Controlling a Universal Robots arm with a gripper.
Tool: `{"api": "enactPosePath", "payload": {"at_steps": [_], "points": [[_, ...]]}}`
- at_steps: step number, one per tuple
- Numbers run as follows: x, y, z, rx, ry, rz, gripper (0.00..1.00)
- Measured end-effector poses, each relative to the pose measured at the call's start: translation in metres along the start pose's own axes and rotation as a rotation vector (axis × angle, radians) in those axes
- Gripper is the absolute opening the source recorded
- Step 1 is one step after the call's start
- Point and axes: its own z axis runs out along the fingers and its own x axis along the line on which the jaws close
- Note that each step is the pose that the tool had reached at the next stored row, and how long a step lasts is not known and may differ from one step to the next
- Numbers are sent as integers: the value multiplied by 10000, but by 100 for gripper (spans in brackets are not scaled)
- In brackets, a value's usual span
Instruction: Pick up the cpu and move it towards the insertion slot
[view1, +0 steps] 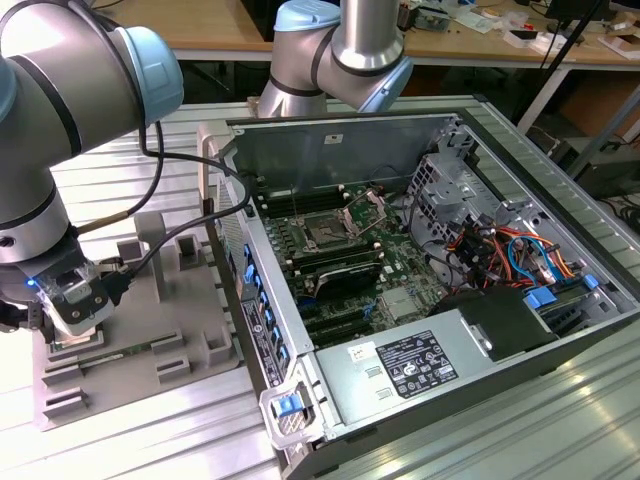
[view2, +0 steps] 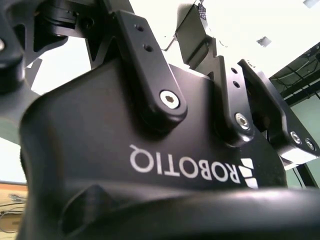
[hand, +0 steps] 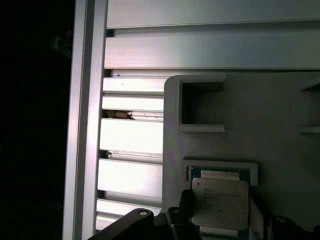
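Note:
The cpu (hand: 220, 201), a small silvery square plate on a green base, lies in a raised grey frame on the grey plastic fixture (hand: 272, 115). My gripper (hand: 220, 212) reaches down over it, one dark finger (hand: 184, 210) against each side of the plate, open around it. In the exterior view the gripper (view1: 75, 322) sits low over the fixture (view1: 160, 345) at the exterior view's left. The insertion slot (view1: 325, 233), a dark square socket with its shiny metal frame raised, is on the green board inside the open computer case (view1: 330, 135), well off toward the exterior view's right.
Grey pegs and blocks (view1: 150, 235) stand up from the fixture between the gripper and the case wall. A second arm (view1: 345, 50) hangs behind the case. A power supply (view1: 415, 365), a drive cage and coloured cables (view1: 510, 255) fill the case's near and right parts. Ribbed aluminium table (hand: 132, 135) lies around the fixture.

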Motion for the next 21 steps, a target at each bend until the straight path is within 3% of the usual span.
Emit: {"api": "enactPosePath", "payload": {"at_steps": [21], "points": [[0,1,-102,1,0,0,53]]}}
